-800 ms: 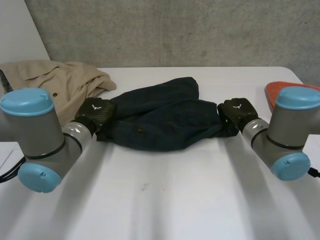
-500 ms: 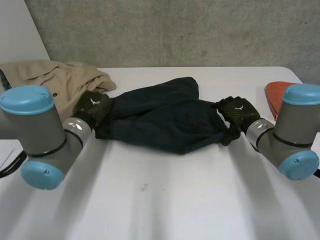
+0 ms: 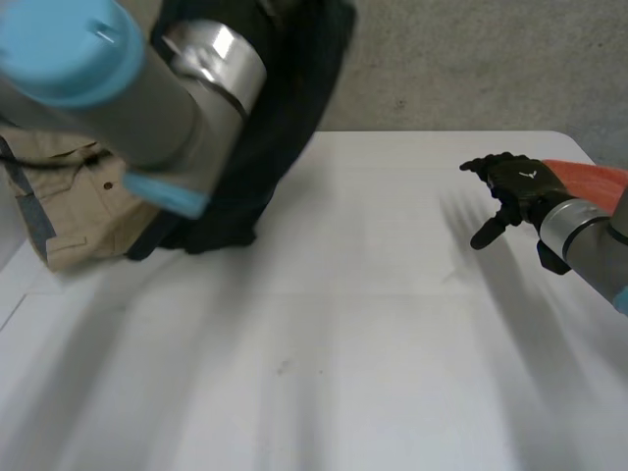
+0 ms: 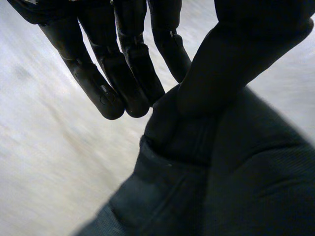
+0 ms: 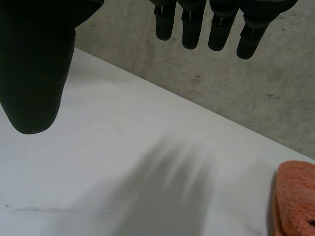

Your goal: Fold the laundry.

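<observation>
One dark navy garment (image 3: 285, 108) hangs from the robot's left arm (image 3: 118, 88), held high above the white table (image 3: 373, 324), with the cloth's lower end bunched on the table's left side. In the left wrist view, the left hand (image 4: 118, 59) pinches a thick fold of the same garment (image 4: 221, 187) between its thumb and its straight fingers (image 4: 142, 83); the rest of the cloth falls away below the palm. A beige garment (image 3: 74, 211) lies crumpled at the table's left edge, touching the navy cloth's lower end. The right hand (image 3: 515, 182) hovers over the table's far right side, holding nothing, its fingers spread wide and its thumb turned down. The right wrist view shows those fingers (image 5: 192, 24) straight and well apart from the thumb, above bare tabletop. An orange cloth (image 3: 589, 177) rests at the table's right edge, just beside the right hand.
</observation>
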